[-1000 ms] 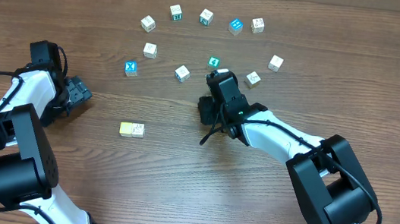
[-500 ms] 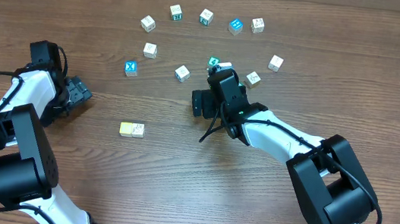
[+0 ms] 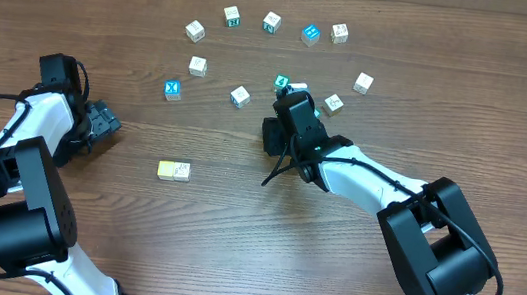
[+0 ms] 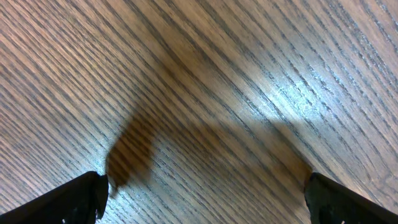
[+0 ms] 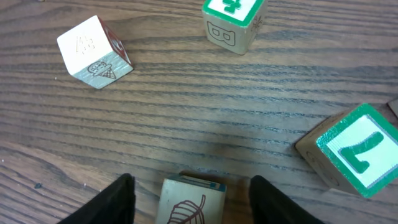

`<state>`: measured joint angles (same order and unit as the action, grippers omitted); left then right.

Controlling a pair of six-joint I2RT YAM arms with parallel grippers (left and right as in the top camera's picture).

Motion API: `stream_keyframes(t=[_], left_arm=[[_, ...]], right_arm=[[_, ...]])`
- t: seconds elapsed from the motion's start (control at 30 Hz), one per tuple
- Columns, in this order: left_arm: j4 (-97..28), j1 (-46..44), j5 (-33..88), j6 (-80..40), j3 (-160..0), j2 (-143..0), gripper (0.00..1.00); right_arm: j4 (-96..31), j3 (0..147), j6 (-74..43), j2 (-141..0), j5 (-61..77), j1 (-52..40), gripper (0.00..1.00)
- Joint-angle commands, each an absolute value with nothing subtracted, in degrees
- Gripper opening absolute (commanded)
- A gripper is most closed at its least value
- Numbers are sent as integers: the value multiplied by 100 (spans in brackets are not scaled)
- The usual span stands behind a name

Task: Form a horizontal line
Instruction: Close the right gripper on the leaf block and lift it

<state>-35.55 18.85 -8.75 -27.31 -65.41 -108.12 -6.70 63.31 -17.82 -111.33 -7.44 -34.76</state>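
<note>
Leaf cube [image 5: 193,205] sits between the right pincer [image 5: 191,185] tips, gaps both sides. Green L cube [image 5: 354,152] nearby, ice-cream cube [image 5: 93,53] farther off.

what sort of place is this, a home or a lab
Likely a robot lab bench: left arm and right arm at a wood-grain table, picture cubes scattered on it.

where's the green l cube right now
The green L cube sits at the right of the right wrist view, beside the leaf cube between the fingers.
</note>
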Motion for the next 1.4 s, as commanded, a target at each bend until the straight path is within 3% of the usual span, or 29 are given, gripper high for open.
stream_keyframes(t=[0.0,0.1,0.3,0.5,1.03,1.37], left_arm=[[-3592,1872,-913,-2744,-6504,-10912,99],[-3592,1872,-913,-2744,-6504,-10912,99],[-3592,1872,-913,-2744,-6504,-10912,100],[-3592,1872,-913,-2744,-6504,-10912,99],[-3592,1872,-913,-2744,-6504,-10912,99],[-3592,1872,-913,-2744,-6504,-10912,100]], right_arm=[[-694,6337,-1820,-11137,-746,-3472,52],[-742,6337,-1820,-11137,-744,-3472,40],[-864,6337,-1822,-11135,-744,-3472,39],[-897,6340,-1831,-11135,-742,-3516,29],[-869,6340,-1839,-11135,-749,-3594,28],[-1002,6344,-1841,-11054,-746,-3597,18]])
